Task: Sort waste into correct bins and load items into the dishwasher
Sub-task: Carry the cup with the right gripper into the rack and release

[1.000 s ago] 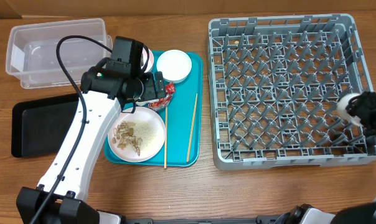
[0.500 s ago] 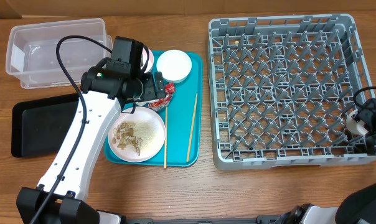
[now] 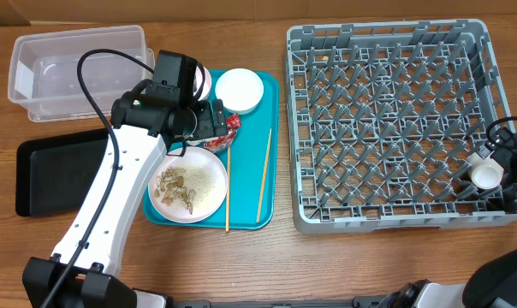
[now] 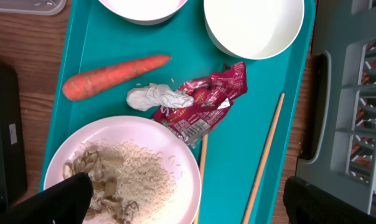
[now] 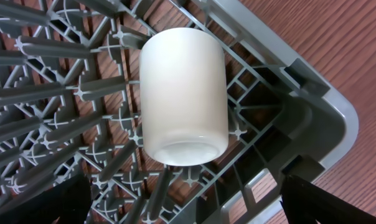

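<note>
I count two white bowls (image 4: 253, 28) in my left wrist view, both cut off by the top edge. One plate (image 4: 126, 130). Two chopsticks (image 3: 264, 175), both clear from overhead. One cup (image 5: 183, 93). One carrot (image 4: 113, 76). Two wrappers: one red wrapper (image 4: 206, 106) and one white wrapper (image 4: 158, 98). The nut-shell scraps (image 4: 91, 167) are several pieces, too clumped for me to get an exact number. Overhead gives me one dish rack (image 3: 378, 221), one clear tub (image 3: 79, 73), one black tray (image 3: 57, 171) and one teal tray (image 3: 246, 171).
</note>
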Tool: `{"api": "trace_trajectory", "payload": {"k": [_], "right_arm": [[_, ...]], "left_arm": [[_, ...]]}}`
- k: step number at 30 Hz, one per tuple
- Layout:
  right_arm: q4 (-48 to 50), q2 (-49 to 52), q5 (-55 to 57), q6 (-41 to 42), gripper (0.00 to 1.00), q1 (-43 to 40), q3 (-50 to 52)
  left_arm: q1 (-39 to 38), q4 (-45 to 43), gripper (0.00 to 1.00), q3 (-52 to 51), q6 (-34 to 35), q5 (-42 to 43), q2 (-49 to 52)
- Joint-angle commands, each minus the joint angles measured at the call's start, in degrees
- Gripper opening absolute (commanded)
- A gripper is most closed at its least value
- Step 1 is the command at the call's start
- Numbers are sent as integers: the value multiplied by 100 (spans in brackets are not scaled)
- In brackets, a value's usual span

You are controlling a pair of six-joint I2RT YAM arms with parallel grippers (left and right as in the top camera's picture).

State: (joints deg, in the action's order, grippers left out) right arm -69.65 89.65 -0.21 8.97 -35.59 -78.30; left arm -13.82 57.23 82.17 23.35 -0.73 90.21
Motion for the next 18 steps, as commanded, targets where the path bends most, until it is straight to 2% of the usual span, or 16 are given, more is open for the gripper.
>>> {"api": "trace_trajectory", "payload": {"k": [1,8,11,14,18], "right_arm": [[11,11,-374,26,100,-15,-118],[-164,9,-638,26,99,-15,-118],[-212,-31,-1099,0,99,-4,-118],[-234,-177,-1635,-280,98,94,-118],[-271,-688,-2288,-809,98,737,-118]], "left_arm": [[-7,-2,100,85,-153,-70,-87],[-7,-4,100,85,-153,-70,-87],[-7,-7,100,85,-153,-72,-87],[-7,-15,100,85,-151,-72,-87],[-7,-348,100,85,-151,-52,-87]]}}
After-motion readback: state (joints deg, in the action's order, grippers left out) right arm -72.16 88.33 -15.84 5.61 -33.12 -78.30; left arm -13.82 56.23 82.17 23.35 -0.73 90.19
